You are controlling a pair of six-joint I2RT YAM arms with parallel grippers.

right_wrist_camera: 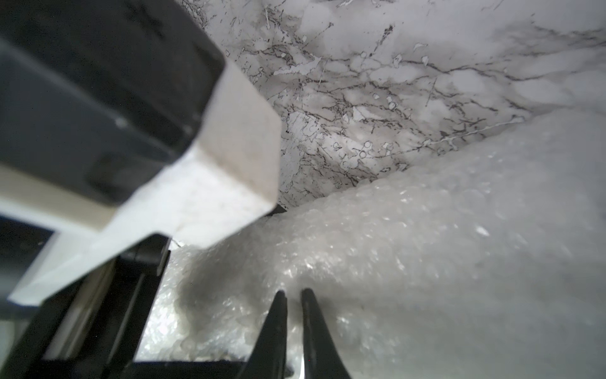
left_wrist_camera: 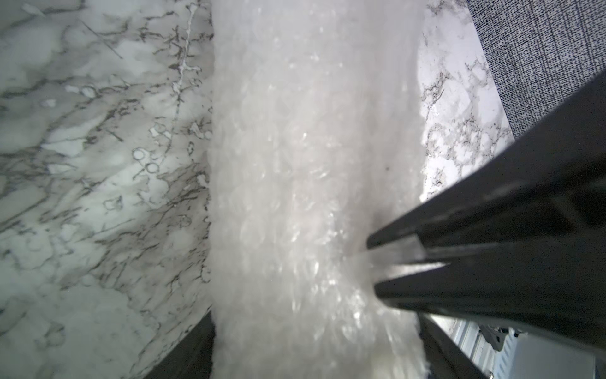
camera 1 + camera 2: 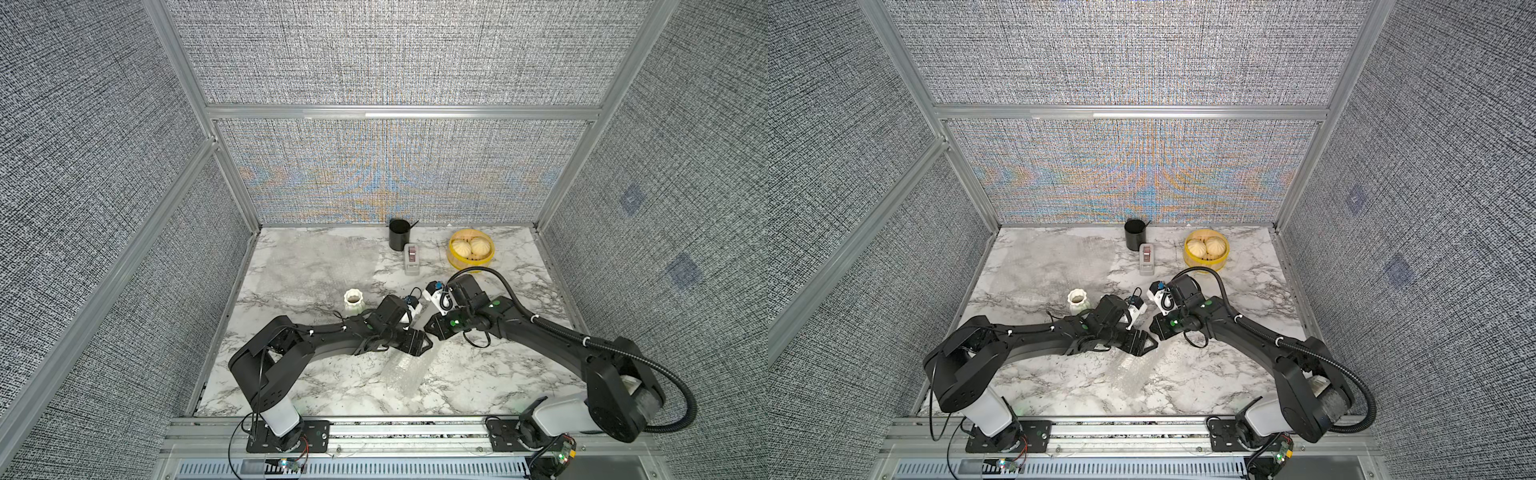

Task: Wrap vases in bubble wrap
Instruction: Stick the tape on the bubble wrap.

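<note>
- Two pincers meet over one bubble-wrap roll. It lies on the marble table, its far end between them and its length running back toward the robot's base. No vase can be seen inside it.
- Left pincer straddles the roll with jaws wide, a finger against each side. In the left wrist view this looks like a grip on the roll.
- Right pincer faces it tip to tip, fingers nearly together, a small strip of clear tape between them.
- A short vase stands upright and bare beside the left pincer's forearm, away from the right pincer. A flat sheet of bubble wrap lies beyond it.
- A black cup, grey box and yellow basket sit well beyond both pincers.
- The step in hand is probably finishing this roll. The next move calls for letting go without the loose edge springing open, then taking the short vase to the flat sheet.
</note>
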